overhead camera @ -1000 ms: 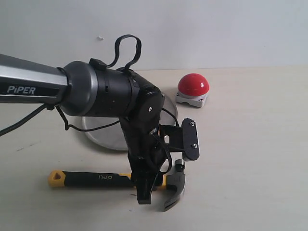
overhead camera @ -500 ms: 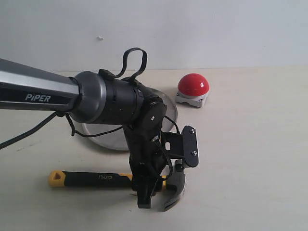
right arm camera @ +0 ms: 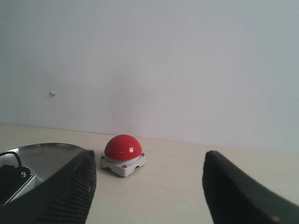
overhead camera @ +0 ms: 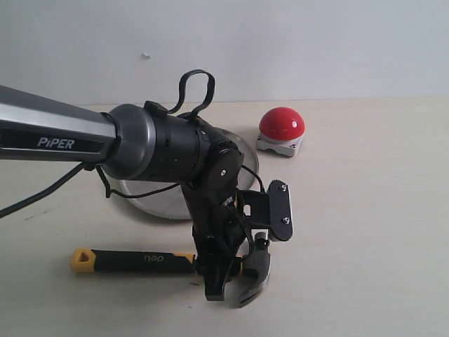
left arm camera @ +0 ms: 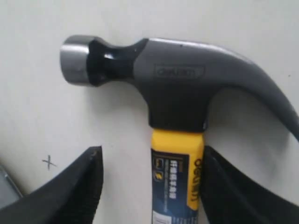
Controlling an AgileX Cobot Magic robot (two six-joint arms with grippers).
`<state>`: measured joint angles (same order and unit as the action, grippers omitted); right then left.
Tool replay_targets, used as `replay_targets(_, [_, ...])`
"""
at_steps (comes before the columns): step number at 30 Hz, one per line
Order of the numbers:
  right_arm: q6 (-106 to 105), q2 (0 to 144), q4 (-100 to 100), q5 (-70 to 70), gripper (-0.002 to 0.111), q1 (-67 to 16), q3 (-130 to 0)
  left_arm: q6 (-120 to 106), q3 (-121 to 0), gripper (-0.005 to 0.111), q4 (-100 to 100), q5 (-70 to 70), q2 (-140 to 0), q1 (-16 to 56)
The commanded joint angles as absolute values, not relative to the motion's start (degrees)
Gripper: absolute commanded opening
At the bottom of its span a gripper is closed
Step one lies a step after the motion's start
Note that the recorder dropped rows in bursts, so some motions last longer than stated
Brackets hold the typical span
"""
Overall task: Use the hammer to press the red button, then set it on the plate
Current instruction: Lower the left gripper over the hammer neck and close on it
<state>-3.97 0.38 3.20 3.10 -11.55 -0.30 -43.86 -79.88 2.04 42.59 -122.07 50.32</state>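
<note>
Flat on the near tabletop (overhead camera: 365, 232): the hammer (overhead camera: 140, 261), head to the right, handle running left, just in front of the plate (overhead camera: 151, 200); red button (overhead camera: 281, 125) far right, untouched. Straddled by the left pincer (left arm camera: 152, 161), sunk lower over the past second. Spread, one finger (left arm camera: 79, 186) each side of the yellow neck, not yet pinching. Probably ready to close. Only in the left wrist view: clear gap one side, near-contact the other. Only in the right wrist view: right pincer (right arm camera: 148, 161), spread, empty, facing the button.
</note>
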Motion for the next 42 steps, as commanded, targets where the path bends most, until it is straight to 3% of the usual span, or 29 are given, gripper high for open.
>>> replay_targets(1, [-4.38,0.0,2.89,2.26,0.064,-11.68,0.0,-43.74,-80.11,0.058,2.2,42.09,-122.59,50.78])
replay_targets(6, [-4.38,0.0,2.89,2.26,0.064,-11.68,0.0,-43.74,-80.11,0.052,2.09,44.73,-122.59,50.88])
replay_targets(20, [-4.38,0.0,3.14,2.26,0.064,-11.68,0.0,-43.74,-80.11,0.051,-0.33,44.89,-122.59,50.87])
replay_targets(23, [-4.38,0.0,2.9,2.26,0.064,-11.68,0.0,-43.74,-80.11,0.038,-1.34,46.42,-122.59,50.87])
replay_targets(27, [-4.38,0.0,2.9,2.26,0.064,-11.68,0.0,-43.74,-80.11,0.003,-1.34,47.99,-122.59,50.87])
replay_targets(42, [-4.38,0.0,3.05,2.26,0.064,-11.68,0.0,-44.74,-80.11,0.0,-1.34,49.4,-122.59,50.87])
